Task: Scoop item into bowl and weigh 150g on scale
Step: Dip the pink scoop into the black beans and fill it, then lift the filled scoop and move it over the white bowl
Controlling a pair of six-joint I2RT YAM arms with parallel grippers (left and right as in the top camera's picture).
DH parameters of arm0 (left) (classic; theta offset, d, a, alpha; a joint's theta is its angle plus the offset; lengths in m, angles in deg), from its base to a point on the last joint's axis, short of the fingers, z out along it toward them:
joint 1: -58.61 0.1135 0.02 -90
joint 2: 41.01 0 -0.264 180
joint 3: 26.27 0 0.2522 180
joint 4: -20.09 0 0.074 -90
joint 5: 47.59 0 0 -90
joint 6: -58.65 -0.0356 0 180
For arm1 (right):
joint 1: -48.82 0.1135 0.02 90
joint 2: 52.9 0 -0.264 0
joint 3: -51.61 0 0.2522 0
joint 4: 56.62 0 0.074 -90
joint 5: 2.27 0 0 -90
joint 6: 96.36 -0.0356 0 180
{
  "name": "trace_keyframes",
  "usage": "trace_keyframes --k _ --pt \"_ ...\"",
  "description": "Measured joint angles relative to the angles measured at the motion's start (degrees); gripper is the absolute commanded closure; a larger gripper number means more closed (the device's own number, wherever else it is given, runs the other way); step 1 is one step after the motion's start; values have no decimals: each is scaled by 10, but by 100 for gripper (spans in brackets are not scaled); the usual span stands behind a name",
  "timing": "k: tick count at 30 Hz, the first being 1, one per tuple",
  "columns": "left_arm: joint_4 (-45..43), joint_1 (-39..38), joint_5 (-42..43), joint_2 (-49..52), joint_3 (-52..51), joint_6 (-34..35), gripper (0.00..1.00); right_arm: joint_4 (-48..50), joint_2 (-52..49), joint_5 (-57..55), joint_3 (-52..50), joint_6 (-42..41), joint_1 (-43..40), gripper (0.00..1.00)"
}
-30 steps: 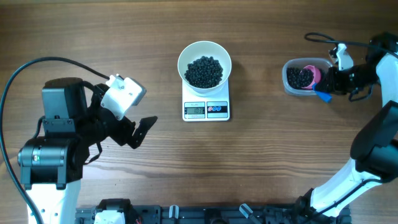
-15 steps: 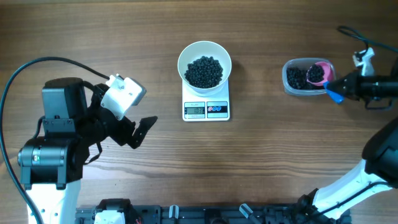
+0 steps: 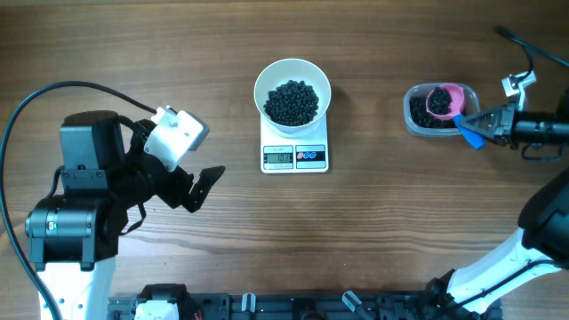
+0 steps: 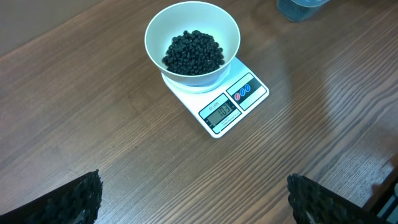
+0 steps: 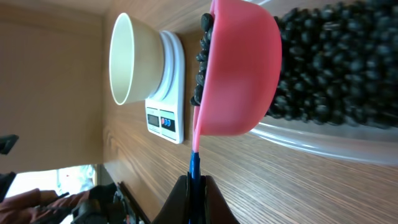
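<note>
The beads (image 3: 292,101), loose and apt to roll, are judged best lifted in the pink scoop (image 3: 442,100) by its blue handle (image 3: 469,133), which is pinched in the closed jaws of the right gripper (image 3: 491,127) over the tub (image 3: 414,122); many lie in the bowl (image 3: 267,80) on the scale (image 3: 294,157), heaped together. The left gripper (image 3: 200,185) is spread open, empty

A brown wood-grain table (image 3: 400,222) carries everything here. A small white scale (image 3: 295,156) sits flat on it near the middle, its display facing the robot. A clear plastic tub (image 3: 414,129) rests on the wood well off to the scale's right.
</note>
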Motion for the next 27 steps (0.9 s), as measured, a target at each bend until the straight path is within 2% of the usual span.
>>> trace_keyframes --k 6,12,18,24,27 --pt "0 0 0 0 0 0 0 6 44 5 0 -23 95 96" --pt "0 0 0 0 0 0 0 46 98 13 0 -90 202 96" --pt "0 0 0 0 0 0 0 149 99 10 0 -169 313 96" --pt "0 0 0 0 0 0 0 264 99 -79 0 -233 414 96" --pt "0 0 0 0 0 0 0 317 99 -180 0 -248 465 95"
